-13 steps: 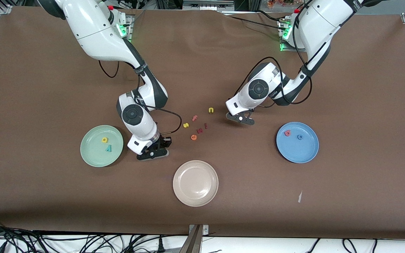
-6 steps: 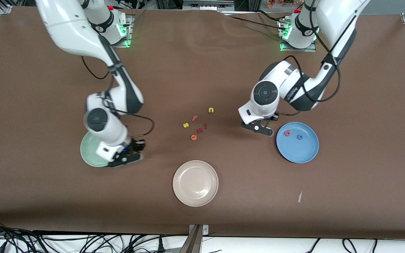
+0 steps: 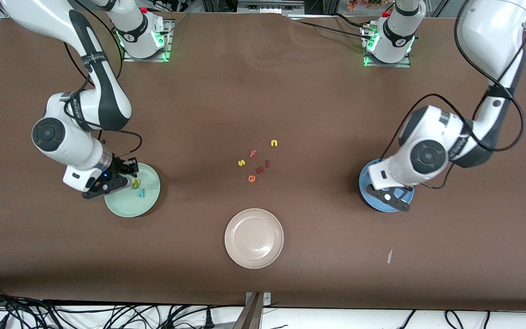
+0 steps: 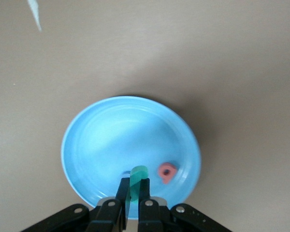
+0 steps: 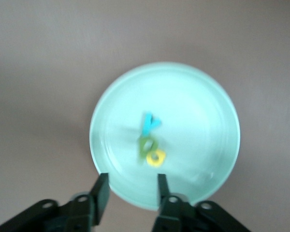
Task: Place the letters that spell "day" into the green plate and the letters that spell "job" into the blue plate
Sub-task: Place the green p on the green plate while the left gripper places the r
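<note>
The right gripper (image 5: 130, 191) hangs over the rim of the green plate (image 3: 149, 201), at the edge toward the right arm's end of the table, its fingers apart and empty. The left gripper (image 4: 134, 191) hangs over the blue plate (image 4: 101, 140), fingers pinched on a teal-green letter (image 4: 137, 176), probably the j. Both arms bend sharply at the elbow, wrists pointing down.

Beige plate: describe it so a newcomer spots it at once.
Three round plates sit on the brown table: the green plate toward the right arm's end, the blue plate toward the left arm's end. The beige plate lies between them, nearest the front camera. Only it holds no letters.
</note>
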Available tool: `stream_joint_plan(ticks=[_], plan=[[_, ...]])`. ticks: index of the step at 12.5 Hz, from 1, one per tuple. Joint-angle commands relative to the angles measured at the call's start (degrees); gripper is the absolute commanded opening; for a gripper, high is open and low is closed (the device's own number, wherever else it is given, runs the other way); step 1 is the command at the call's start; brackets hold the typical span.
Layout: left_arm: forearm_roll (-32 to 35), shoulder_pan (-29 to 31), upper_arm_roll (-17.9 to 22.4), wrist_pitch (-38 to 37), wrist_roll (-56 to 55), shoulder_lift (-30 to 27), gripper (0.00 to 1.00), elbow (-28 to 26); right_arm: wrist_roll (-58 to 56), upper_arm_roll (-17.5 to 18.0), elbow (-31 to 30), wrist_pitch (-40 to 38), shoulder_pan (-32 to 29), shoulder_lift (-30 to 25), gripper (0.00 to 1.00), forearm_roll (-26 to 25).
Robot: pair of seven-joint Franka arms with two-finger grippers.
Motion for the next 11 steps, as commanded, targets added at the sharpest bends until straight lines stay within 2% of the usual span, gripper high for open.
stream_joint_plan(ticks=[1,2,4,6,7,10,11], plan=[[0.83,-0.04,0.37,3.02,2.38,7.94,0.00,5.73,0.34,1.22,-6.84,1.36,-0.55,-5.86,1.00,0.13],[1.01,-0.04,0.45,6.10,2.12,8.57,0.00,5.21,0.69,1.22,-6.68,0.66,-0.55,-6.83,1.00,0.13],[0.57,1.01,0.54,6.92,2.29,9.10,0.00,4.06,3.49,1.22,-4.75,-3.89,-0.55,-9.81,1.00,0.13],[0.48,1.19,0.54,7.18,2.29,9.28,0.39,3.45,8.23,1.22,0.15,-12.83,-0.55,-12.63,1.00,0.31],[0.40,1.45,0.54,7.10,2.29,9.28,0.99,3.45,10.08,1.22,3.66,-18.28,-0.55,-13.42,1.00,0.22],[0.22,1.80,0.11,6.31,2.12,7.70,1.00,3.71,12.73,1.13,11.85,-30.87,-0.55,-16.32,1.00,0.13],[0.13,1.63,-0.16,4.82,1.94,5.34,1.00,3.88,12.91,1.13,13.70,-34.12,-0.64,-17.29,1.00,0.13]])
